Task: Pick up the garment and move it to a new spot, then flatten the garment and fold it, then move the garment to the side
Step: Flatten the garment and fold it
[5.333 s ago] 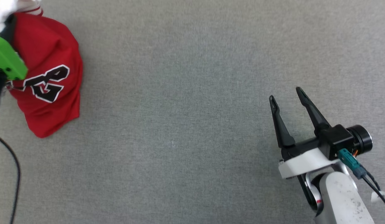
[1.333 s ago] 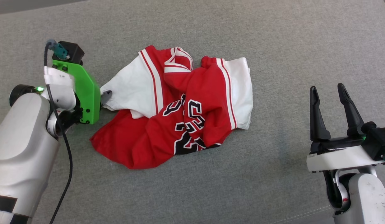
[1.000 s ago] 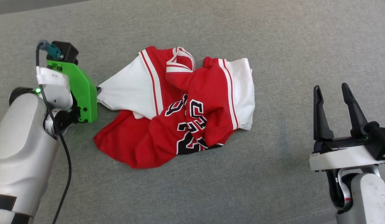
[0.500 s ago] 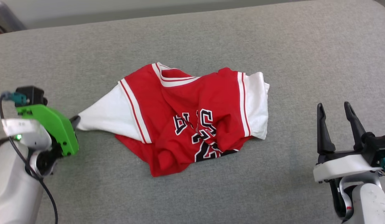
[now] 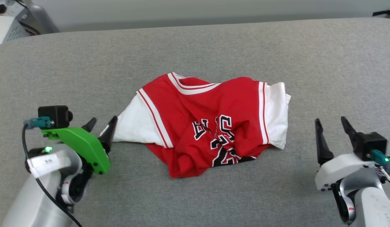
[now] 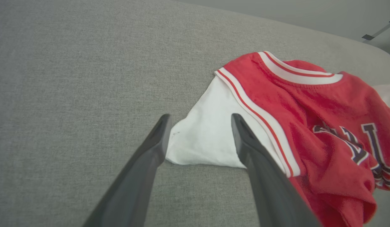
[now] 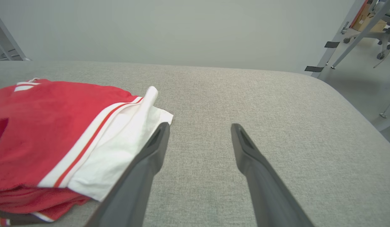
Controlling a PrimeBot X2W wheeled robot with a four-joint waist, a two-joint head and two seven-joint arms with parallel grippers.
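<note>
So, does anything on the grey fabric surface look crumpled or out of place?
Yes. The red jersey T-shirt with white sleeves lies bunched, not flat: its lower half is rumpled, the black lettering creased and partly hidden. One sleeve reaches between the fingers of the open left gripper.

Bare grey pad (image 5: 195, 44) all round, wide lanes front and back. One obstacle: the shirt (image 5: 220, 104), bunched mid-pad. There's a clear gap between it and the right gripper (image 5: 330, 124). It's tight on the left, where the white sleeve tip lies at the left gripper's (image 5: 102, 123) parted fingers
</note>
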